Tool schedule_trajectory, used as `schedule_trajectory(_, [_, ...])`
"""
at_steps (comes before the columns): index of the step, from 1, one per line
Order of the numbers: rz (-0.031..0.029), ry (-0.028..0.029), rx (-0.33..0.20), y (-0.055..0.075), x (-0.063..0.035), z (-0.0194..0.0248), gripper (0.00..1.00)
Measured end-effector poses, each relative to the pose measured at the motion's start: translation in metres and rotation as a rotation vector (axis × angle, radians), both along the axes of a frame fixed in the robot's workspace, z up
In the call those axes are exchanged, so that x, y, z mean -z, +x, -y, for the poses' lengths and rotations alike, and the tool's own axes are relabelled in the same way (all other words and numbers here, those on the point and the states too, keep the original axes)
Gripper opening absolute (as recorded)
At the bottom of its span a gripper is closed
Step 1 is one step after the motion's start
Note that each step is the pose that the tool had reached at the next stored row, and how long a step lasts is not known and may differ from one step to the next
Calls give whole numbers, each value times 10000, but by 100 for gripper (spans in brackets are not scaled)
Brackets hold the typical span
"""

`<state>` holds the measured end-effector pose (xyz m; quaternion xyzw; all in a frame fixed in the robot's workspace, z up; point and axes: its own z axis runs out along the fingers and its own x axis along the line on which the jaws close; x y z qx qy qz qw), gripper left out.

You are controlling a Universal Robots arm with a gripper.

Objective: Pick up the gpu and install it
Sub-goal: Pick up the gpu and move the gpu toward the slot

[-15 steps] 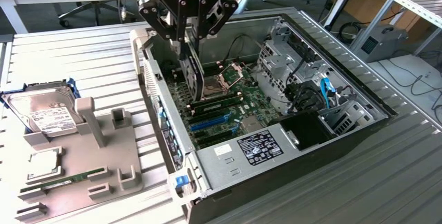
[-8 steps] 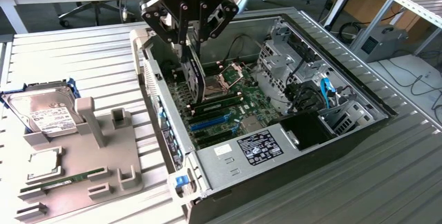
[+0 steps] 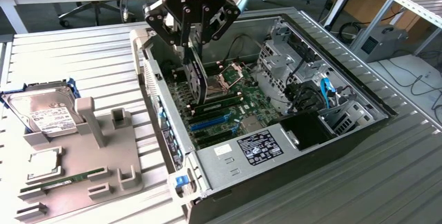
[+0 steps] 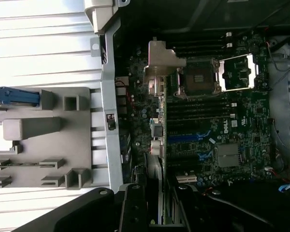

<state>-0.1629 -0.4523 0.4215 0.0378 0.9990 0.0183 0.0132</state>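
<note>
- Well, my black two-fingered gripper (image 3: 191, 44) is partway closed, pinching the top edge of the gpu (image 3: 196, 79), a thin green-and-black card with a silver metal end bracket (image 4: 160, 60). The pick-up is done.
- The gpu hangs upright inside the open black computer case (image 3: 311, 151), its lower edge just above the long expansion slots (image 3: 209, 122) of the green motherboard (image 3: 252, 102). I cannot tell whether it touches a slot.
- I judge it not yet seated, so the installing is left.
- Well apart, outside the case, the grey moulded tray (image 3: 103, 157) holds a silver boxy hard drive (image 3: 45, 113) and a narrow green RAM stick (image 3: 65, 179).
</note>
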Motion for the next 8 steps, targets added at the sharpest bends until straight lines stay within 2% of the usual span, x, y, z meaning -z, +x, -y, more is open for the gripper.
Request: schedule_trajectory(8, [0,-1,0,68,42,0,26])
